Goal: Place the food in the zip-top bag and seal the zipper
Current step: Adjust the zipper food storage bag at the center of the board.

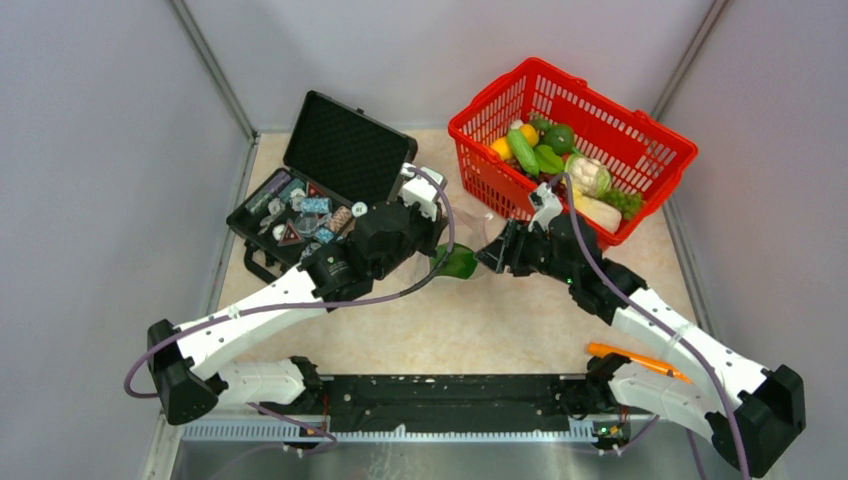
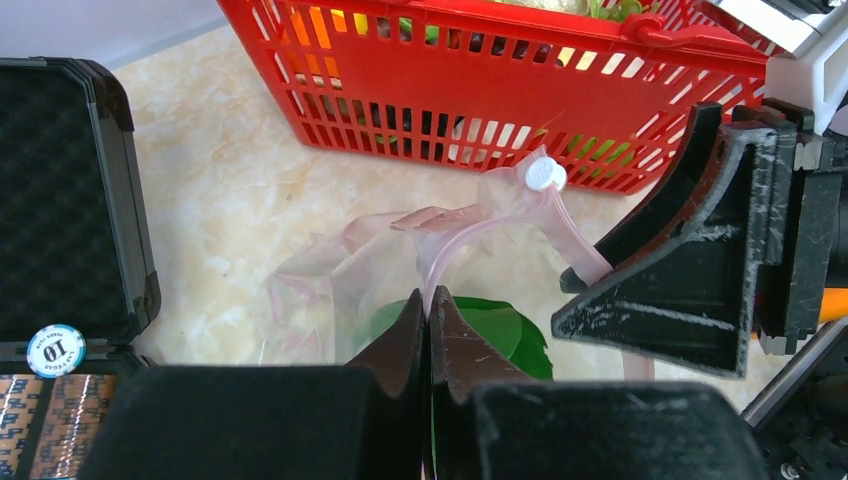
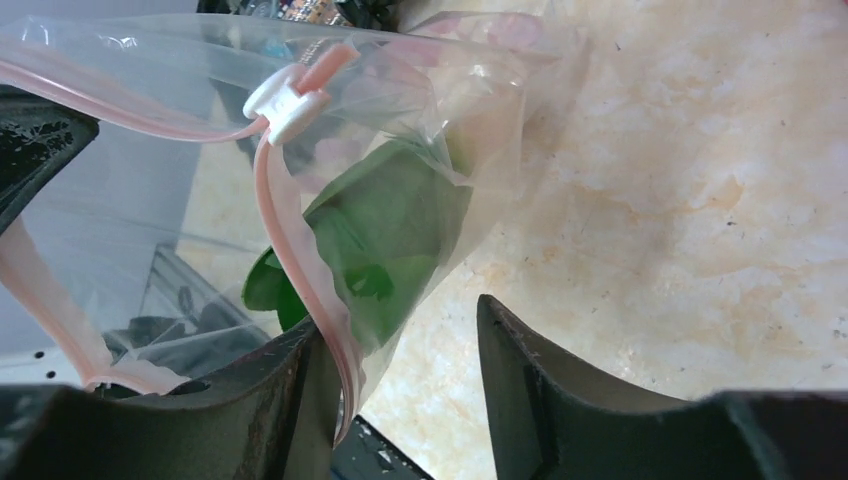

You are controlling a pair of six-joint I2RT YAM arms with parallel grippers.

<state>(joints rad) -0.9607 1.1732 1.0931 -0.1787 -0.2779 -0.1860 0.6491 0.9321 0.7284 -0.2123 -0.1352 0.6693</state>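
Note:
The clear zip-top bag (image 2: 320, 290) hangs between both grippers above the table, with a green toy food piece (image 3: 390, 230) inside it. My left gripper (image 2: 430, 310) is shut on the pink zipper (image 2: 470, 228), a little way from its white slider (image 2: 545, 175). My right gripper (image 3: 400, 325) stands open around the bag's other edge. There the zipper (image 3: 290, 240) lies against one finger (image 3: 300, 380), with a wide gap to the other. In the top view the bag (image 1: 455, 262) sits between the two gripper heads. More food (image 1: 545, 155) fills the basket.
A red mesh basket (image 1: 640, 150) stands at the back right, close behind the bag. An open black case (image 1: 345, 150) of small trinkets lies at the back left. An orange tool (image 1: 640, 360) rests by the right arm's base. Grey walls enclose the table.

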